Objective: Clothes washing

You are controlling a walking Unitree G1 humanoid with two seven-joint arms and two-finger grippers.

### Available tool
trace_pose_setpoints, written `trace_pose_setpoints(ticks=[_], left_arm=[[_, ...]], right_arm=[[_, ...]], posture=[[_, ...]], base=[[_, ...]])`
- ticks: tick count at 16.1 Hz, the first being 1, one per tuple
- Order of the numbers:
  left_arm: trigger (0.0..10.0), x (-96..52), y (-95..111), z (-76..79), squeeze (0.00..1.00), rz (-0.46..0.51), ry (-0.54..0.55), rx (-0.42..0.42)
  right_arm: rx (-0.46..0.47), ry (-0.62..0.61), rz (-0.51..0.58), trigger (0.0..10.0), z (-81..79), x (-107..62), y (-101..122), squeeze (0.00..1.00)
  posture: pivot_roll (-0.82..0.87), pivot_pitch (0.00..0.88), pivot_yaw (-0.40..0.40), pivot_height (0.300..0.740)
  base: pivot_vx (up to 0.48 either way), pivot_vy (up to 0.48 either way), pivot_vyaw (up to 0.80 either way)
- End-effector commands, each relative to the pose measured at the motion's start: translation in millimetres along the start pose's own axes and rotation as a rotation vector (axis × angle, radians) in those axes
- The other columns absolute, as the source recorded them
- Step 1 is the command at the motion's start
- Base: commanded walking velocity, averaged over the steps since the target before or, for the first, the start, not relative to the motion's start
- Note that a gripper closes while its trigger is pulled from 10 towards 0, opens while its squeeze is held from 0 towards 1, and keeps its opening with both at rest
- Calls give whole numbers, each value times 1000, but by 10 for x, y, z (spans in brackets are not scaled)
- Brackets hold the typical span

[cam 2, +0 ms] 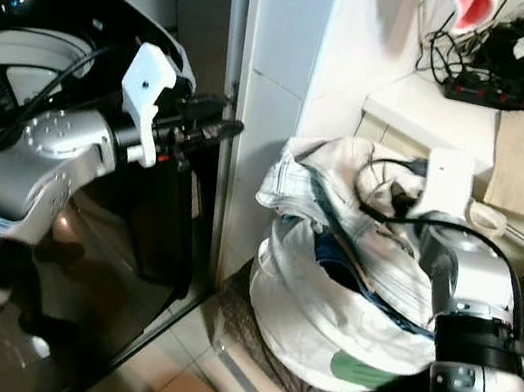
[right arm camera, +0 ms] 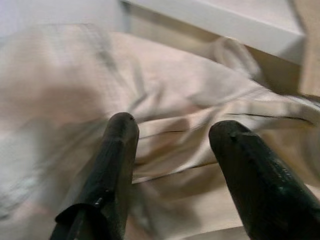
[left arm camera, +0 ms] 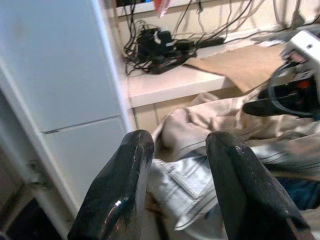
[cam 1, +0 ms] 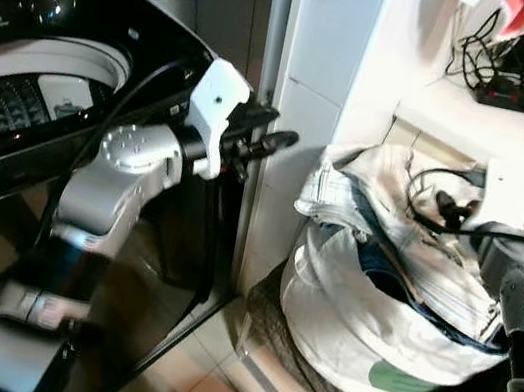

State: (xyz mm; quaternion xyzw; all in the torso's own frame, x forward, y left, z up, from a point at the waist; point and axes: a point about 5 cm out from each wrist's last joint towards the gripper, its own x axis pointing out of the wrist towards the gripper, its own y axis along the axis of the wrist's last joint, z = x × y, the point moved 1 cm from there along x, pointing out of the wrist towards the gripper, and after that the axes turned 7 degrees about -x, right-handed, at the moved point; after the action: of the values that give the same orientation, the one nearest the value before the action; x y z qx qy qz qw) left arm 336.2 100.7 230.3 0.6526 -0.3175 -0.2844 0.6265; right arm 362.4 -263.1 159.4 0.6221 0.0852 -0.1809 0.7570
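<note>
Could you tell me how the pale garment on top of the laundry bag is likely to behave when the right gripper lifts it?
The pale garment lies crumpled, so probably floppy. It likely drags, being tangled with clothes beneath.

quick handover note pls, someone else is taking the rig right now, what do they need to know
Right claw: open, empty, poised just over the pale shirt topping the laundry bag.
Left claw: open, empty, held out beside the washing machine, pointing toward the bag.
Washer lid is up, drum open.
Done: robot stands between washer and bag, nothing grasped.
Left: grip the shirt, carry it to the drum, repeat for the remaining clothes.
</note>
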Motion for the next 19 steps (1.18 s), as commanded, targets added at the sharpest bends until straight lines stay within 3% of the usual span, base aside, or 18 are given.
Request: trace_pose_setpoints(ticks=[1, 2, 9, 10, 15, 16, 17, 18, 19], left_arm=[[10000, 5, 35, 51, 0, 11, -14, -4], [10000, -24, 18, 102, 0, 11, -20, -15], [10000, -112, 36, 172, 0, 7, -41, -31], [10000, -126, 28, 239, 0, -1, -82, -33], [10000, -159, -39, 291, 0, -47, -115, -32], [10000, -177, -65, 306, 0, -70, -132, -37], [10000, -193, -79, 332, 0, -85, -159, -43], [10000, -214, -96, 367, 0, -101, -191, -50], [10000, -241, -117, 403, 0, -119, -219, -51]], right_arm=[[16, -30, 44, 10000, 60, 11, 91, 1000], [19, -66, 61, 10000, 130, 42, 94, 1000], [81, -160, 110, 10000, 230, 160, 53, 1000], [99, -194, 67, 10000, 249, 204, -57, 0], [93, -135, -89, 10000, 127, 256, -340, 0], [126, -122, -115, 10000, 102, 263, -387, 0], [157, -114, -119, 6078, 88, 266, -393, 0], [171, -112, -126, 0, 83, 267, -398, 0], [176, -107, -129, 0, 81, 267, -402, 0]], posture=[[-26, 0, 31, 740], [-21, 0, 30, 740], [-9, 0, 20, 740], [-5, 0, 19, 740], [2, 0, 13, 740], [2, 0, 13, 740], [2, 0, 13, 740], [2, 0, 13, 740], [8, 0, 2, 740]], base=[[0, 0, 0], [0, 0, 0], [0, 0, 0], [0, 0, 0], [0, 0, 0], [0, 0, 0], [0, 0, 0], [0, 0, 0], [0, 0, 0]])
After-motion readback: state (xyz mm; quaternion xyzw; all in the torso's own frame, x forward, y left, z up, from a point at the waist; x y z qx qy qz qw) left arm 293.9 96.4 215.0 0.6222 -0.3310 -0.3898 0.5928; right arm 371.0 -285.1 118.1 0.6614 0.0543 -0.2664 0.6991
